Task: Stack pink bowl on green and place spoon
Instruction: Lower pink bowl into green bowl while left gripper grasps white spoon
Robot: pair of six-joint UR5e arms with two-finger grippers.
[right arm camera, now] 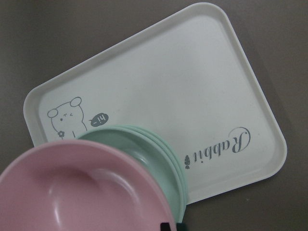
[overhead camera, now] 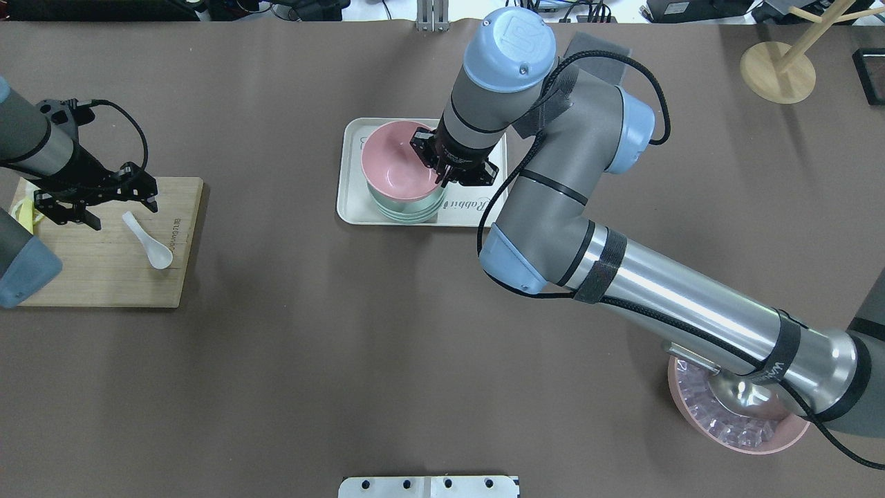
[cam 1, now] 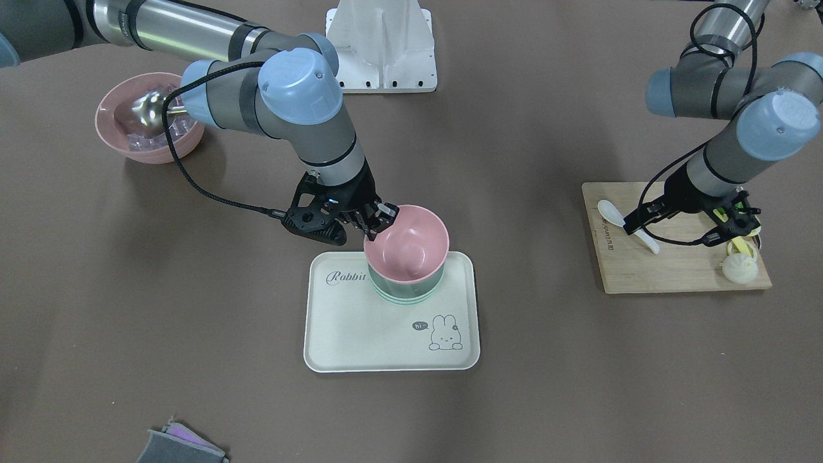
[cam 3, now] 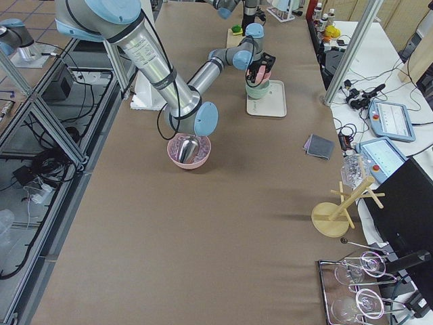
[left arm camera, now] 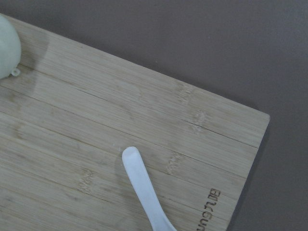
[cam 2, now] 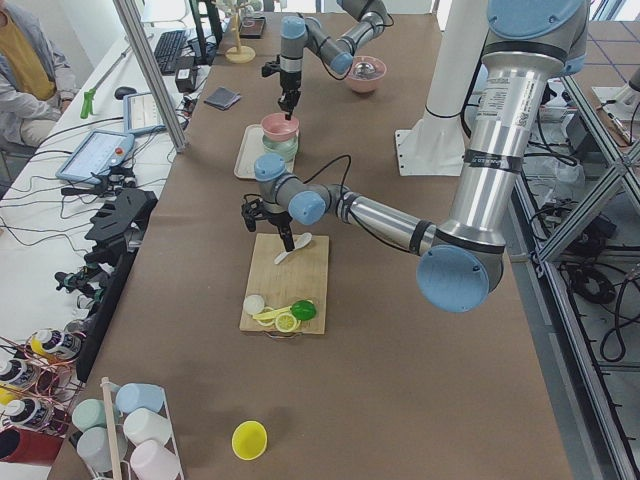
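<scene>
The pink bowl (cam 1: 406,247) is held tilted above the green bowl (cam 1: 405,292) on the white rabbit tray (cam 1: 360,334). My right gripper (cam 1: 384,218) is shut on the pink bowl's rim on the right side. In the right wrist view the pink bowl (right arm camera: 82,192) overlaps the green bowl (right arm camera: 144,149). The white spoon (cam 1: 627,225) lies on the wooden board (cam 1: 669,270). My left gripper (overhead camera: 142,195) hovers just above the spoon's handle (left arm camera: 144,192), looks open and holds nothing.
A second pink bowl (cam 1: 149,119) with ice and a metal scoop stands beside the right arm. A toy bun (cam 1: 739,267) and yellow pieces lie on the board. A grey cloth (cam 1: 180,447) lies at the operators' edge. A wooden stand (overhead camera: 778,69) is at the far right.
</scene>
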